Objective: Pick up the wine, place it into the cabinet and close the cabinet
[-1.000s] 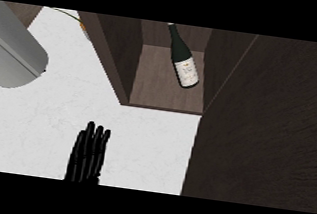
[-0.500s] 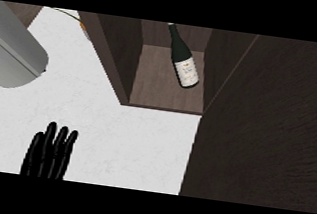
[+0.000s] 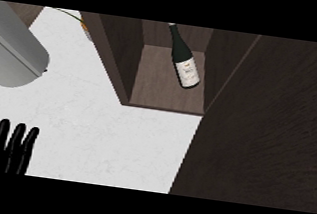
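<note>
Left robot hand (image 3: 3, 146), fingers straight and empty, withdraws to lower left; wine bottle (image 3: 183, 59) lies inside cabinet (image 3: 153, 85); door (image 3: 277, 134) remains open.

The open cabinet (image 3: 117, 48) sits at the back of the counter (image 3: 113, 133). Inside it the bottle (image 3: 184, 62) rests on the cabinet's floor, between the two side walls and nearer the right one. The cabinet's door (image 3: 277, 134) stands open along the right, reaching toward the near edge. A thick cylinder (image 3: 5, 48) hangs over the counter's far left. The left hand (image 3: 3, 146) is at the near left corner, well apart from the cabinet.
</note>
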You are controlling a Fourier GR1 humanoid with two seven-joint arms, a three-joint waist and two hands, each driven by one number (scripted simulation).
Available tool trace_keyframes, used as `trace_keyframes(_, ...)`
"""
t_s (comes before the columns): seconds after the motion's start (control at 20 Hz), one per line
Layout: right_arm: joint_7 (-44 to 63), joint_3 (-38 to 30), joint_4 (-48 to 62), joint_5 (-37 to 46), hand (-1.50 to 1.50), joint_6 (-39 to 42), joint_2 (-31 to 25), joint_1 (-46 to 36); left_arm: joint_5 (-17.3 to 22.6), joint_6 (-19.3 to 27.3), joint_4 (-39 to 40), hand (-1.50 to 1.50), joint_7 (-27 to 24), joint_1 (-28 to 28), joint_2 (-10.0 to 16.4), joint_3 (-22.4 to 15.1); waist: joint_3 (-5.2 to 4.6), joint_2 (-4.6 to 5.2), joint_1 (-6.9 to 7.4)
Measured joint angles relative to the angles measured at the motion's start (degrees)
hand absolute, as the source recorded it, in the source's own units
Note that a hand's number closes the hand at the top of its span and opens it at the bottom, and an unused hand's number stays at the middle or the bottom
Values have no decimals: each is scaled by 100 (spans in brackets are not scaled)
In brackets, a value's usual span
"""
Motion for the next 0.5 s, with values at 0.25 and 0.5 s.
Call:
trace_keyframes(0.25, 126, 857, -27, 49, 150, -17, 90, -17, 433, -563, 8, -150, -151, 407, 287, 685, -5, -11, -3)
trace_keyframes(0.5, 239, 1511, -37, 262, 150, -357, 261, -27, 744, -964, -25, -150, -141, 738, 565, 1273, -6, -27, -26)
